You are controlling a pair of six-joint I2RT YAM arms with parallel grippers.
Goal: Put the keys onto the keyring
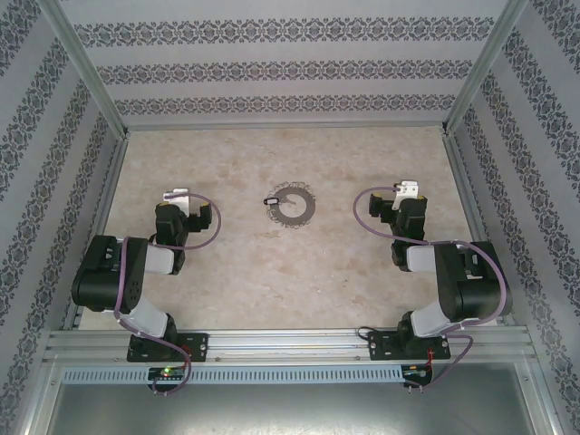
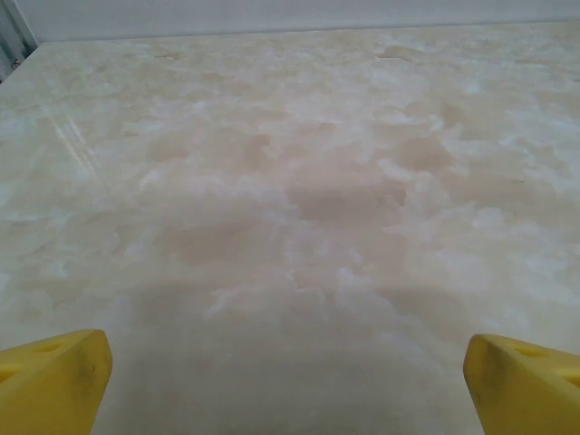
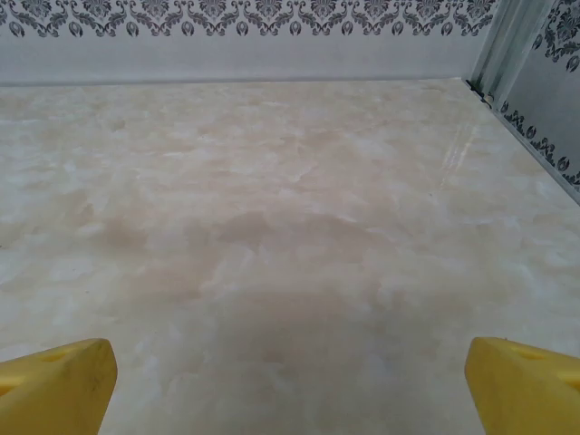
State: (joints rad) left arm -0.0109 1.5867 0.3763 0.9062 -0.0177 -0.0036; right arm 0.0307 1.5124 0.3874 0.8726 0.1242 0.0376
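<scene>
blurry jagged wreath of silver keys (image 1: 291, 207) on a marbled beige tabletop (image 1: 272, 281); left tool (image 2: 288, 382) and right tool (image 3: 290, 385) gape empty.

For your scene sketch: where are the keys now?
In the top view, the keys lie on the table, midway between the left gripper and right gripper.

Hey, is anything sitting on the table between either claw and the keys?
Nothing visible does. The keys lie mid-table, with the left claw off to one side and the right claw off to the other, and bare marbled table in between. Both claws are open and empty.
</scene>
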